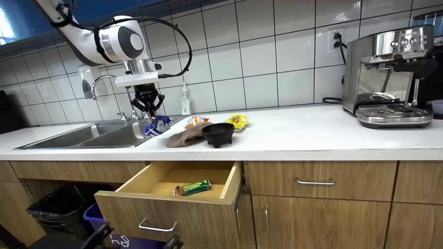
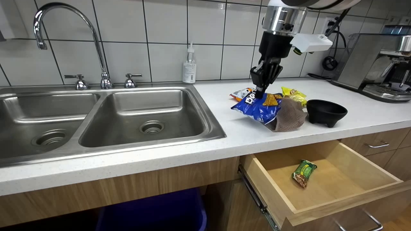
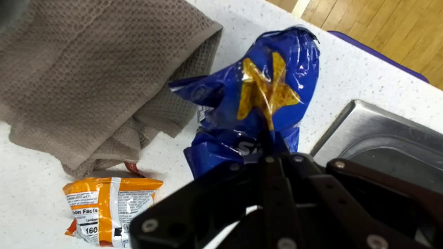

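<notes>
While the claw (image 2: 259, 94) stands with its fingers brought together, a pinch of film from the blue chip bag (image 2: 253, 110) is caught between them. That bag is just beside the brown towel (image 2: 290, 118), on the side toward the sink (image 2: 213, 131). It is probably gripped near its top because gathered film gives narrow fingers a hold without squeezing the contents; the rest droops below, presumably under its own weight. Whether its lowest part touches the desk (image 2: 369, 112) I cannot tell.

The towel lies bunched, its raised folds close to the black bowl (image 2: 326, 111), which is just beside the towel on the side away from the sink; the bowl may be propping them up, though contact is unclear. The bowl stands upright on stubby legs, which hold its rounded base off the desk. Behind the towel, toward the tiled wall (image 2: 170, 61), are an orange-and-white snack bag (image 3: 104, 214), back label upward, and a yellow bag (image 2: 294, 95), both apparently resting unaided. Below the towel, the drawer (image 2: 337, 179) stands pulled out, so the green packet (image 2: 304, 172) lying on its floor is exposed from above.
</notes>
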Motion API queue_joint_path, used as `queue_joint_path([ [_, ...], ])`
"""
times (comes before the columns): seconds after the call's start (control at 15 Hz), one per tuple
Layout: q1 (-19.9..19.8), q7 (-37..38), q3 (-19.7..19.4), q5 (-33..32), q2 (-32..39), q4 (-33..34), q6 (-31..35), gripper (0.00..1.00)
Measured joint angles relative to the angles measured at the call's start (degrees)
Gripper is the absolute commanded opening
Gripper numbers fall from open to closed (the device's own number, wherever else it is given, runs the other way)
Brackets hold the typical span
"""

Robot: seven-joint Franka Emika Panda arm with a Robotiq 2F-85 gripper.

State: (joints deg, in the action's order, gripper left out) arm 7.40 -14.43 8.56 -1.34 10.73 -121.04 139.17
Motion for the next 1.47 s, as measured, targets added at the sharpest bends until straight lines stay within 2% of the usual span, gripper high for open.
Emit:
queue_joint_path([
  [0.33,-0.8,-4.2,-0.7,0.0,-4.7,-5.1,-1.3,0.0],
  [0.73,-2.3,-13.2,-2.8,0.0,-9.5,-11.2,-2.4,0.0],
  [1.07,-2.6,-20.6,-4.6,0.2,-12.6,-15.6,-2.6,0.0],
  [1.47,-2.5,-26.0,-4.9,0.2,-17.2,-21.0,-2.9,0.0],
])
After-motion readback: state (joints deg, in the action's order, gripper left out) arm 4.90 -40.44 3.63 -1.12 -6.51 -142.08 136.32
